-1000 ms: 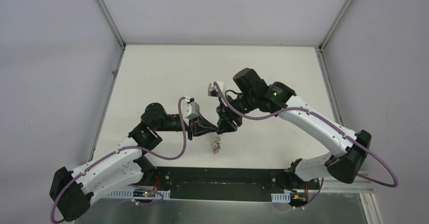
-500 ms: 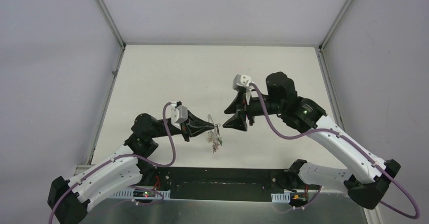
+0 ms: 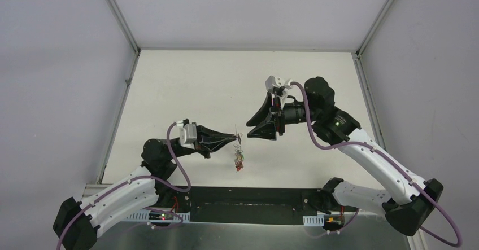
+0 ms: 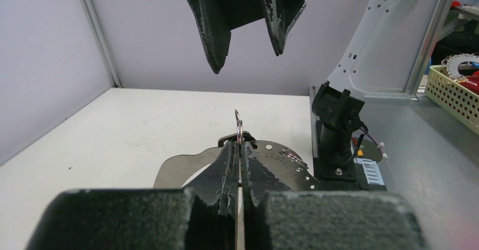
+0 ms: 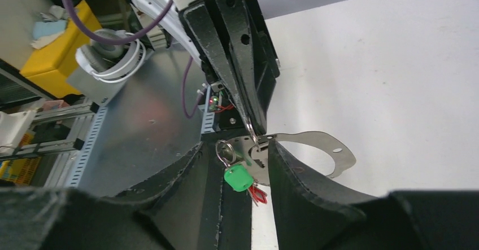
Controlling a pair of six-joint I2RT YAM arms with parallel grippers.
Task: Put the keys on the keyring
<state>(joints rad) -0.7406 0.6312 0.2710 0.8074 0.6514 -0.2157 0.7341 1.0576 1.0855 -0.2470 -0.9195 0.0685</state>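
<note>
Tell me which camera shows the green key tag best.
Right wrist view: the green tag hangs close, sharp and unobstructed. The top view shows it only as a speck in the dangling key bunch. The left wrist view does not show it.

left gripper [image 4: 239, 147] and right gripper [image 5: 234, 145] fingers: matt black plastic, grainy rough faces
keyring [image 4: 239, 127]: thin bare metal wire, bright sheen
keys [image 3: 239, 159]: silvery metal glints; green tag [image 5: 238, 178] smooth glossy plastic, red tag [image 5: 258, 194] looks the same
curved plate [image 5: 325, 148] beside them: polished sheet metal, near-mirror, punched holes
table [image 3: 186, 92]: white, matt, smooth
base plate [image 5: 147, 126]: dull brushed grey metal
arm shells [image 3: 373, 155]: smooth white satin plastic
cable [image 3: 317, 144]: purple, smooth jacket
</note>
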